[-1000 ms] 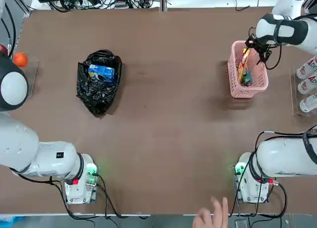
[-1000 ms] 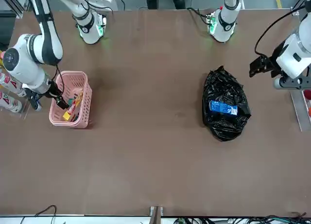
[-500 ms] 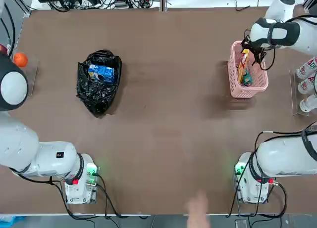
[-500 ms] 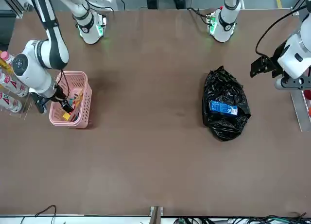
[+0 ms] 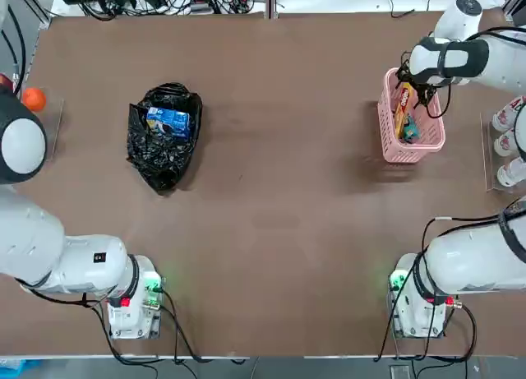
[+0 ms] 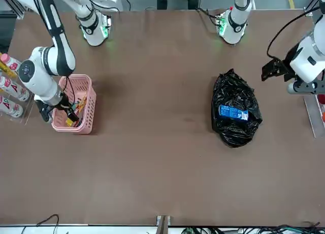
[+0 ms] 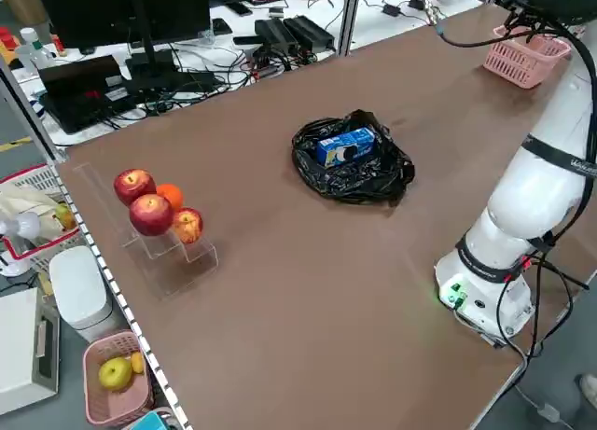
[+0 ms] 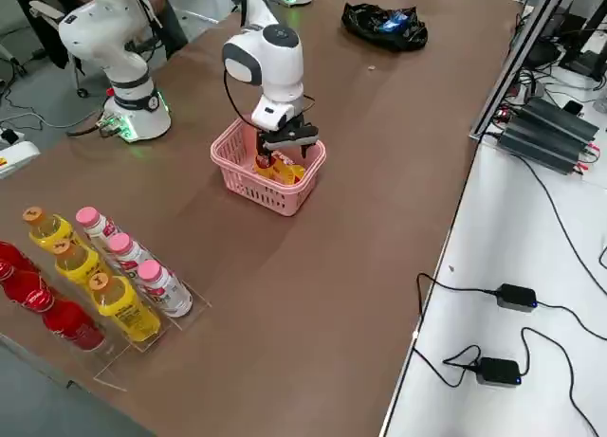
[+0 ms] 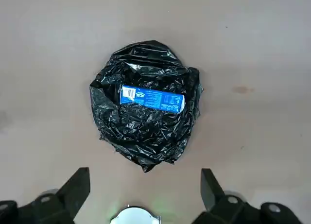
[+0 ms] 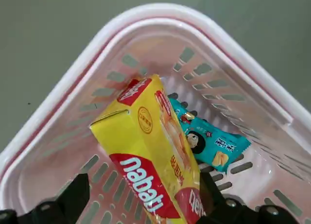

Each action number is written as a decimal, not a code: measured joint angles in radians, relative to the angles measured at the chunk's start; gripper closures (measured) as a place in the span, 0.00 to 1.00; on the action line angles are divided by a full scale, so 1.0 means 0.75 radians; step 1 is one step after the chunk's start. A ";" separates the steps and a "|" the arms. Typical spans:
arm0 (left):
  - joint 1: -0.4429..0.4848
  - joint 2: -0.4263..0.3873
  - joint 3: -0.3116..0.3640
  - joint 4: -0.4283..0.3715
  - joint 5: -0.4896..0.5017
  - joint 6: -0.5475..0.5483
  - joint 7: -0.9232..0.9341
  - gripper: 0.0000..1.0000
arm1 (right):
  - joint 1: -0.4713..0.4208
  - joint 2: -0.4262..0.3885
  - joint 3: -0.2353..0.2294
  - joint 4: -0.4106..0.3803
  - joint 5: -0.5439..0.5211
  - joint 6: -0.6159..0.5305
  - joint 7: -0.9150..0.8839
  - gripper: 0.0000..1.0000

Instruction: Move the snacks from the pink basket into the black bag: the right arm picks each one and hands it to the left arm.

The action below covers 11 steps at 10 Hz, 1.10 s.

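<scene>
Two snack packs in pink basket [image 5: 411, 116], one in black bag [image 5: 162, 137].
Right gripper [image 10: 146, 204] fingers wide around yellow pack [image 10: 150, 156], teal pack [image 10: 209, 142] beside; blue pack [image 9: 151, 98] bagged. Left gripper [image 9: 141, 202] wide, raised. Brown counter [image 5: 279, 190]; cables behind.

We observe bright, even overhead lighting in all views. Shadows beside the pink basket [image 5: 411, 120] and black bag [image 5: 163, 137] are soft and short. The bag's folds show small glints. The table [image 5: 271, 190] shows no glare.
</scene>
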 joint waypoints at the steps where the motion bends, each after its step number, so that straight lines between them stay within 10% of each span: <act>1: 0.000 0.001 0.000 0.000 0.000 0.000 0.000 0.00 | 0.000 0.012 0.000 0.000 0.000 0.017 0.000 0.00; 11: 0.000 0.002 0.000 0.000 0.000 0.000 0.000 0.00 | 0.002 0.109 0.000 0.001 -0.015 0.138 0.000 0.04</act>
